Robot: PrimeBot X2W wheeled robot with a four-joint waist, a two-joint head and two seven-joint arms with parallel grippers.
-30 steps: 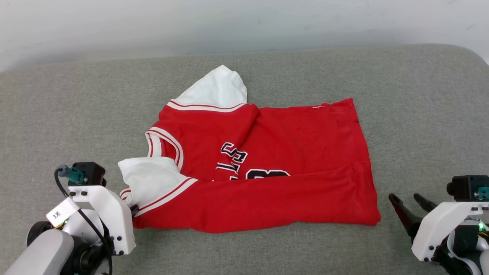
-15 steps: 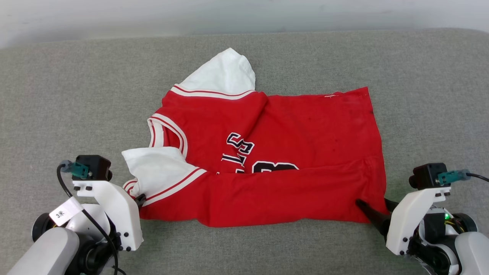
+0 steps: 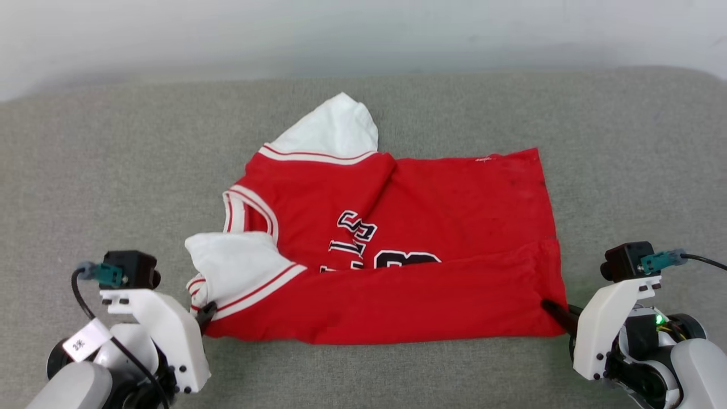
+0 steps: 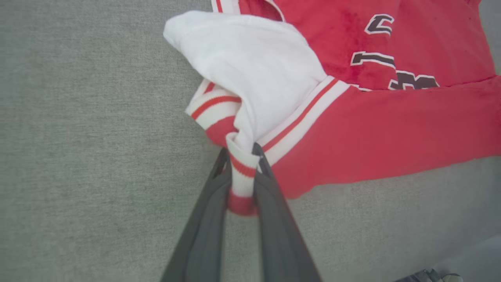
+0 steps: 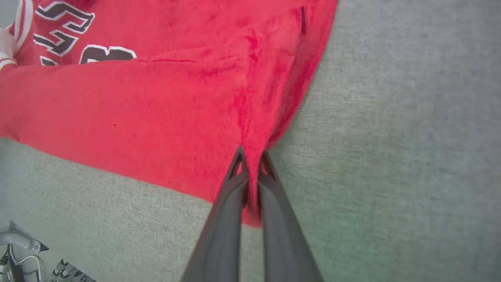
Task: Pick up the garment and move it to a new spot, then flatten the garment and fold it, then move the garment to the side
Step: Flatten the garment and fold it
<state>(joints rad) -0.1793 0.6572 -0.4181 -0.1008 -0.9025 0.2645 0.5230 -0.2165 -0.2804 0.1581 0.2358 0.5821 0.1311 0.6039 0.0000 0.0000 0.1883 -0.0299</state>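
One garment [image 3: 431,227] is seen in the head view, partly folded on a grey fabric surface [image 3: 85,170]. Left wrist view: the left end effector [image 4: 240,150] is clamped on its striped trim [image 4: 242,168]. Right wrist view: the right end effector [image 5: 250,154] is clamped on its red corner [image 5: 252,129].

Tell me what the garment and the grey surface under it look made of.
The garment: soft matte knit fabric, perhaps cotton or polyester; it folds and creases limply. The grey surface: matte woven cloth, upholstery-like, going by its fine flecked weave.
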